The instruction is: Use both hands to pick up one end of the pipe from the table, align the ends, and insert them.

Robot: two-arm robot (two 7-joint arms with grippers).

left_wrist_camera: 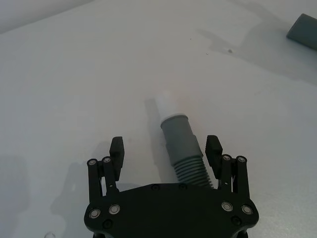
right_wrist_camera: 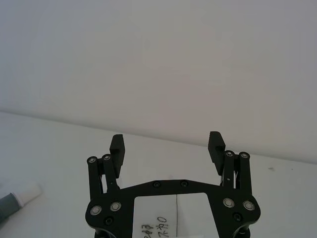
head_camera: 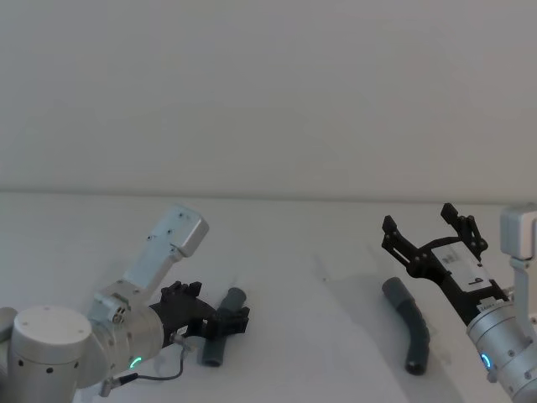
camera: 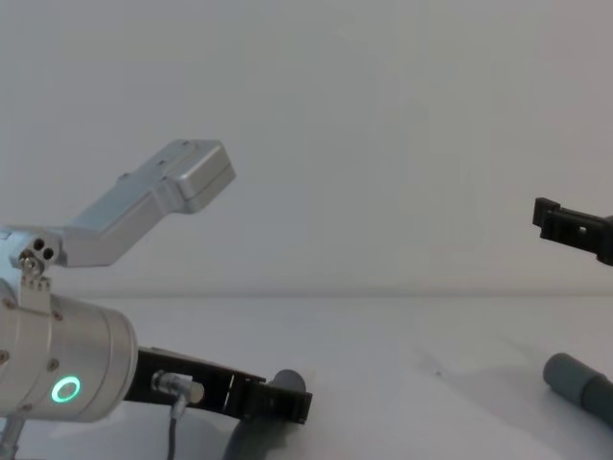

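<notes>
The left end effector is low over the white tabletop, and its two fingers are wide apart. The pipe lies between them, closer to one finger. Its grey cuff and white tip point away, past the fingertips. The other end lies back under the gripper.

Light: bright, soft and even over the white table and the pale wall; no hard glare.
Shadows: faint, with loose edges. In the left wrist view the white tip of the pipe casts a pale grey smear beside itself, and the left gripper dims a patch of table.
Head view: a weak shadow lies beside the plain cuff.
Glow: a green ring light and a blue light shine.
</notes>
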